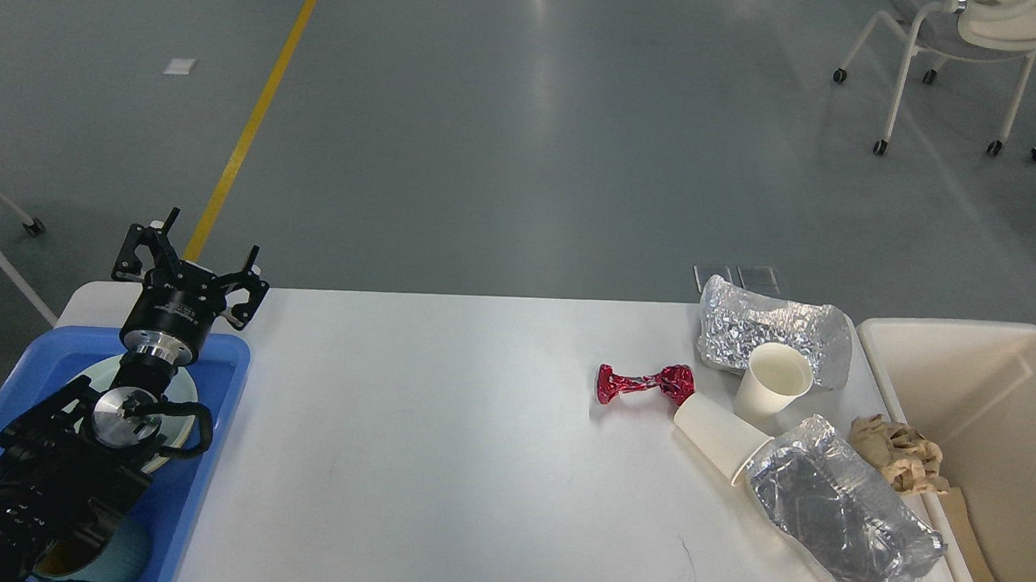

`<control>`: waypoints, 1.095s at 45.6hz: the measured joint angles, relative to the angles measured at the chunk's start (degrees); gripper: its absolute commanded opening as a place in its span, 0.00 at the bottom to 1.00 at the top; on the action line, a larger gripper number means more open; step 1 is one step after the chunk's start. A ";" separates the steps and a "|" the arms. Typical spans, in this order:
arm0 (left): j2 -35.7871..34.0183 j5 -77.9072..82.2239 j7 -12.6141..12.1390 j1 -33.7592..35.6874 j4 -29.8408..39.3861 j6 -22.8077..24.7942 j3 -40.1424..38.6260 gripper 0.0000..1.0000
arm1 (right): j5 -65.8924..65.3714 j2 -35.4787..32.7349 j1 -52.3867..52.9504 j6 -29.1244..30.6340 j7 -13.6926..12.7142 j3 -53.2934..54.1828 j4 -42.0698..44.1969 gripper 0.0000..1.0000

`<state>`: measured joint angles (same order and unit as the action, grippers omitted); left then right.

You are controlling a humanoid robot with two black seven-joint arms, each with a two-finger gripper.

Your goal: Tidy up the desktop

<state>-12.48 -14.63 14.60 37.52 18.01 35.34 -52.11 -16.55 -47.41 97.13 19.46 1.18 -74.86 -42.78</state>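
The white desktop [441, 445] spans the view. On its right side lie a red foil wrapper [645, 384], an upright paper cup [772, 388], a tipped paper cup [715, 429], a silver foil bag [774, 333] at the back, a larger silver foil bag [845, 515] at the front and a crumpled brown paper [900, 452]. My left gripper [189, 257] stands open above the far left corner, holding nothing. My right gripper is out of view.
A blue tray [221, 383] at the left holds a plate [183, 390] and a cup under my left arm. A cream bin [985, 416] stands at the right edge. A wheeled chair [957, 48] is on the floor beyond.
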 measured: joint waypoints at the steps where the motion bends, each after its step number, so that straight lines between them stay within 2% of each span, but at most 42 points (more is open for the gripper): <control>1: 0.00 0.00 0.00 0.00 0.00 0.00 0.00 0.99 | 0.07 0.15 -3.10 -1.72 0.49 0.98 1.63 0.00; 5: 0.00 0.02 0.00 0.00 0.00 0.00 0.00 0.99 | 0.68 1.93 -16.97 -7.31 1.79 7.98 8.81 0.00; 15: 0.00 0.04 0.00 -0.01 0.00 0.00 0.00 0.99 | 0.94 10.22 -43.73 -12.12 2.07 29.09 24.16 0.00; 23: 0.00 0.04 0.00 -0.03 0.00 0.00 0.00 0.99 | 0.97 15.74 -52.65 -15.09 2.08 35.52 30.95 0.00; 25: 0.00 0.03 0.01 -0.03 0.00 0.00 0.00 0.99 | 0.98 16.52 -53.58 -15.34 2.06 36.56 31.46 0.18; 26: 0.00 0.03 0.01 -0.03 0.00 0.00 0.00 0.99 | 0.98 16.81 -53.93 -15.39 2.06 36.99 31.60 0.45; 27: 0.00 0.02 0.01 -0.03 0.00 0.00 0.00 0.99 | 0.98 17.06 -54.22 -15.44 2.08 37.42 31.71 0.93; 28: 0.00 0.02 0.01 -0.03 0.00 0.00 0.00 0.99 | 0.98 17.29 -54.52 -15.48 2.08 37.91 31.82 1.00; 35: 0.00 0.01 0.08 -0.03 0.00 0.00 0.00 0.99 | 1.00 17.55 -54.83 -15.24 2.02 41.19 31.60 1.00; 39: 0.00 0.01 0.08 -0.03 0.00 0.00 0.00 0.99 | 0.86 17.44 -53.76 -14.53 2.00 41.58 28.66 1.00; 44: 0.00 0.01 0.08 -0.03 0.01 0.00 0.00 0.99 | -0.11 13.07 -46.76 -13.77 2.00 38.66 19.53 1.00; 50: 0.00 -0.04 0.08 -0.03 0.01 0.00 0.00 0.99 | -0.49 6.69 -33.10 -9.47 1.97 28.57 7.74 1.00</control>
<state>-12.48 -14.67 14.68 37.49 18.02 35.34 -52.11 -17.04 -40.72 64.03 9.99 3.15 -46.29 -35.04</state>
